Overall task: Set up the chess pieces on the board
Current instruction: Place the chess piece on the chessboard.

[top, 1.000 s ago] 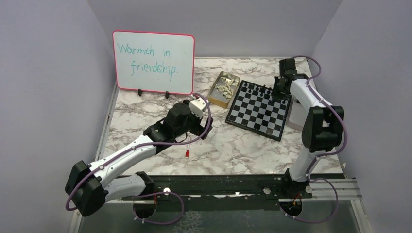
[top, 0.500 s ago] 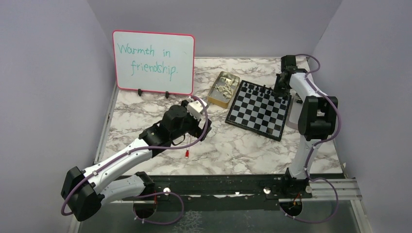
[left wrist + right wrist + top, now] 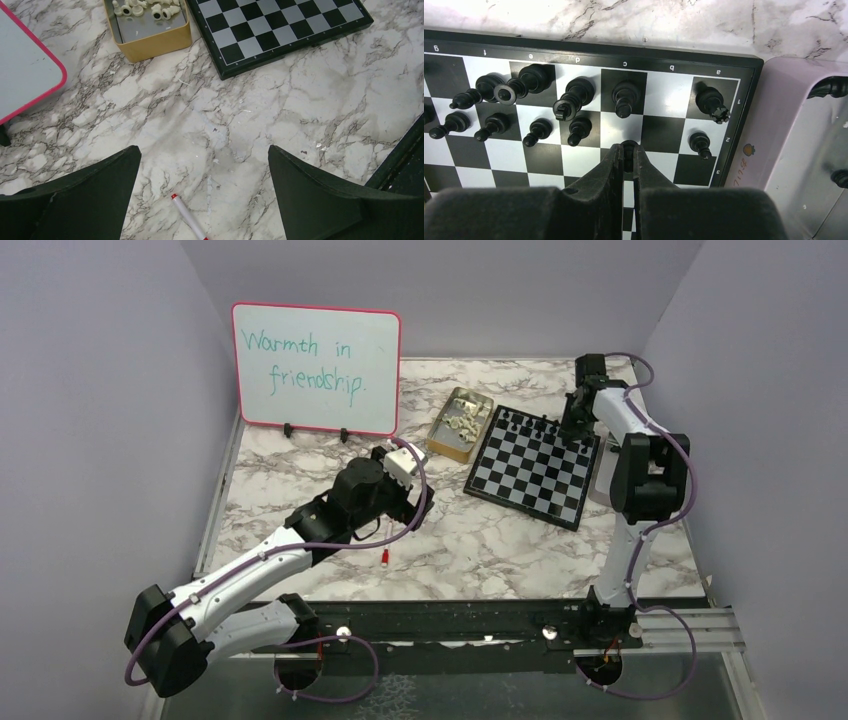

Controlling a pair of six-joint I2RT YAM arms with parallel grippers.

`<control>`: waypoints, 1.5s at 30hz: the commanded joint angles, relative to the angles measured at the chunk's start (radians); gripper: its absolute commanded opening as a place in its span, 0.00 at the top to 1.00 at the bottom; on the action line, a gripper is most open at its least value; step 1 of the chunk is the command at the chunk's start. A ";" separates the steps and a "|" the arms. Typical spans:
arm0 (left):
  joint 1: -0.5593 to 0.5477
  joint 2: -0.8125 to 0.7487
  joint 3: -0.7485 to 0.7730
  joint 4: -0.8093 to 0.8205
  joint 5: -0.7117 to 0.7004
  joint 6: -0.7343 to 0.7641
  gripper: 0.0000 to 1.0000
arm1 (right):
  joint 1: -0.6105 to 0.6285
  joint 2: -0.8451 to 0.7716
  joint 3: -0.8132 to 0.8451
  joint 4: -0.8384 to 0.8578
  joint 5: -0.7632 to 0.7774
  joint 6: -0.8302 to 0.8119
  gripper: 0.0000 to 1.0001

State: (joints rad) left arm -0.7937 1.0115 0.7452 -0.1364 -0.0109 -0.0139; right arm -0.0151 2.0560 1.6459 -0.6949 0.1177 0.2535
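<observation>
The board (image 3: 535, 465) lies at the back right with black chess pieces (image 3: 525, 422) in its two far rows. My right gripper (image 3: 628, 146) hangs low over the board's far right part (image 3: 659, 95), its fingers shut on a black chess piece (image 3: 628, 155) standing in the second row. Other black pieces (image 3: 624, 95) stand around it, all of them upright. Cream chess pieces (image 3: 145, 7) lie in a yellow tin (image 3: 155, 42) left of the board (image 3: 280, 25). Over the bare marble, my left gripper (image 3: 204, 150) is open and empty.
A pink tray (image 3: 774, 125) right of the board holds more black pieces (image 3: 824, 87). A pink-framed whiteboard (image 3: 315, 368) stands at the back left. A red-capped white pen (image 3: 187, 217) lies on the marble under the left gripper.
The right arm's elbow has swung up and left while its gripper stayed over the board's far right part. The left arm has shifted slightly to the front and left.
</observation>
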 commanded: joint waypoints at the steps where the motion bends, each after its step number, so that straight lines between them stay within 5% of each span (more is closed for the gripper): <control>1: -0.004 -0.021 -0.009 0.024 -0.021 0.009 0.01 | -0.006 0.033 0.033 -0.010 -0.031 0.007 0.87; 45: -0.004 -0.044 -0.017 0.028 -0.037 0.042 0.01 | -0.006 0.041 0.094 -0.068 -0.047 0.016 0.73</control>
State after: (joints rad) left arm -0.7940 0.9855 0.7437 -0.1356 -0.0280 0.0193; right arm -0.0151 2.1300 1.7130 -0.7235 0.0837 0.2607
